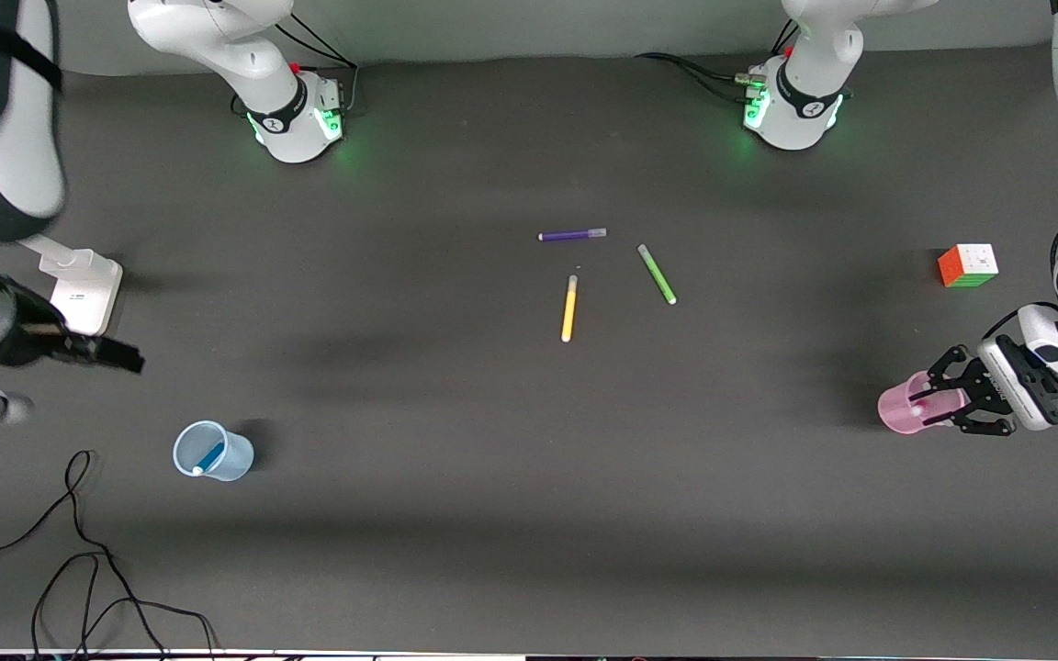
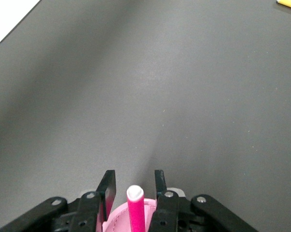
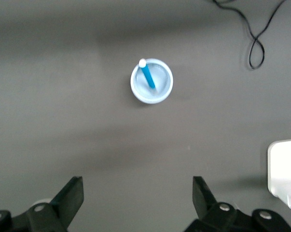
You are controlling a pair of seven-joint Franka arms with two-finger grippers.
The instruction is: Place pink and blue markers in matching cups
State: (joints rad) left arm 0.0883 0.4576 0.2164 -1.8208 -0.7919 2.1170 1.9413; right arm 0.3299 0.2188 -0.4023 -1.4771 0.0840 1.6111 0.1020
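The pale pink cup (image 1: 904, 410) stands near the left arm's end of the table with the pink marker (image 2: 135, 209) upright in it. My left gripper (image 1: 944, 393) is right at this cup. In the left wrist view its fingers (image 2: 107, 186) stand open on either side of the marker's white tip, with a gap on each side, above the cup's rim (image 2: 115, 223). The pale blue cup (image 1: 212, 451) stands toward the right arm's end with the blue marker (image 1: 209, 457) leaning in it; both show in the right wrist view (image 3: 151, 81). My right gripper (image 1: 120, 353) hangs wide open and empty above the table beside that cup.
A purple pen (image 1: 572, 235), a green pen (image 1: 657, 274) and a yellow pen (image 1: 569, 308) lie mid-table. A Rubik's cube (image 1: 968, 265) sits near the left arm's end. A white box (image 1: 84, 285) stands near the right arm's end. Black cables (image 1: 79, 551) trail at the near corner.
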